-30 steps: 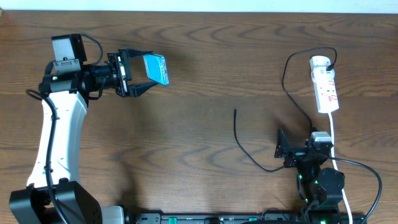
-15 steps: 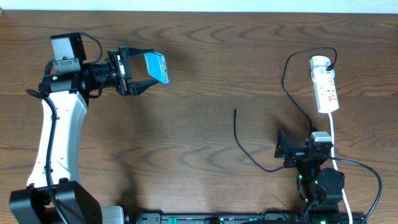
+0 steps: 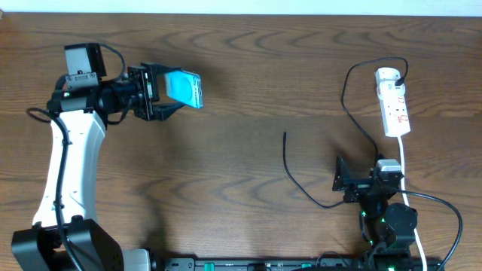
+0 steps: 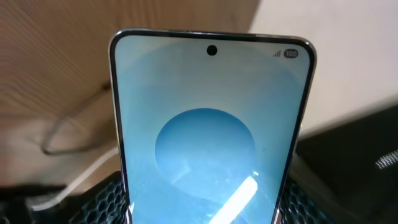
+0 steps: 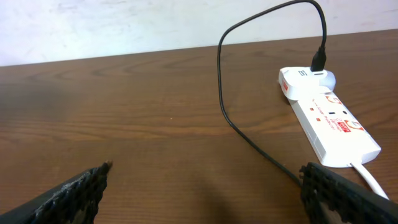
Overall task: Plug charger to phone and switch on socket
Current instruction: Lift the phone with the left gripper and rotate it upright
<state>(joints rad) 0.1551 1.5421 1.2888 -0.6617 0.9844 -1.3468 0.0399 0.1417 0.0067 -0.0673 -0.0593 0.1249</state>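
Note:
My left gripper point(image 3: 167, 96) is shut on the phone point(image 3: 184, 87) and holds it above the table at the upper left. The phone's cyan screen with a round teal shape fills the left wrist view point(image 4: 208, 134), held between the jaws point(image 4: 205, 211). The charger cable point(image 3: 348, 105) runs from the top of the white socket strip point(image 3: 394, 102) at the right, loops down, and ends in a free plug tip point(image 3: 285, 135) on the table. My right gripper point(image 3: 340, 175) is open and empty, below the socket. In the right wrist view the charger point(image 5: 231, 112) and the socket point(image 5: 326, 118) lie ahead of the open jaws point(image 5: 205, 186).
The socket's thick white cord point(image 3: 404, 165) runs down past the right arm's base point(image 3: 388, 218). The left arm point(image 3: 71, 150) stretches along the left side. A pale wall edge point(image 5: 124, 25) lies beyond the table's far edge.
The left gripper has turned the phone, so its screen now faces more upward and it sits slightly left of before. The right arm has not moved.

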